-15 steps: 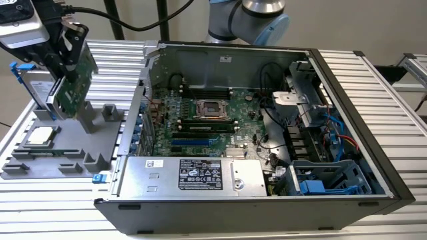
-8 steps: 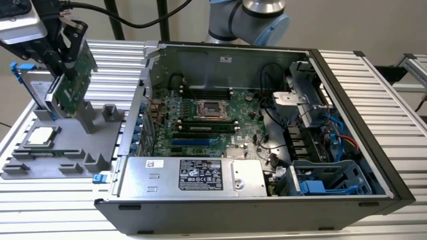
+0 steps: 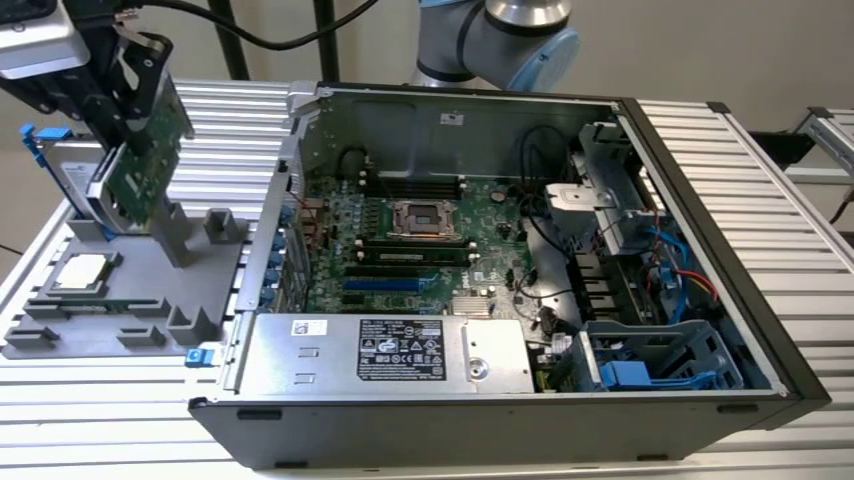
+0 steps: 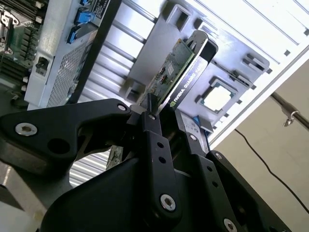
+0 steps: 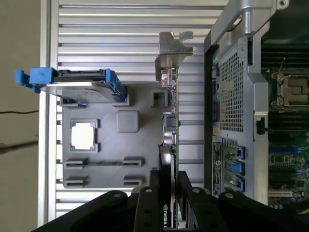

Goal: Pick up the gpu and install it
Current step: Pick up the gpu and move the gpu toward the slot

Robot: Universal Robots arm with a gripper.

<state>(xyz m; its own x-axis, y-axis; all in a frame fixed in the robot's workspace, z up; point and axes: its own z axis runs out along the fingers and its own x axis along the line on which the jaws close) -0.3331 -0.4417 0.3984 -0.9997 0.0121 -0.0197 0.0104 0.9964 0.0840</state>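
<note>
Fingers (image 4: 153, 140) of the gripper (image 4: 166, 116) are clamped on the gpu (image 4: 176, 72), 1 black finger pressed to each face near the middle of the card's length, the cooler side against 1 and the green board against the other. In the first wrist view the card (image 5: 172, 125) shows edge-on and runs straight away from the gripper (image 5: 170, 181), with its silver bracket (image 5: 171, 48) at the far end. So the long axis of the card crosses the line of the fingers instead of continuing it.

In the exterior view the gripper (image 3: 127, 60) is high at the exterior view's left, and the gpu (image 3: 140, 150) hangs below it, nearly upright and leaning a little, over the grey tray (image 3: 80, 330). The bracket end hangs clear above the tray. The hard drive (image 5: 82, 84) with blue clips and the small square chip (image 5: 83, 135) sit in their own places on the tray (image 5: 111, 159), beside the card and apart from it.

The open computer case (image 3: 694, 200) lies toward the exterior view's right of the card, its near wall just beside the tray. On the motherboard (image 3: 400, 260) the blue slots (image 3: 380, 285) lie flat. By my reading the card's long axis lies roughly square to them now, and the pick looks done while nothing of the gpu is inside the case.
</note>
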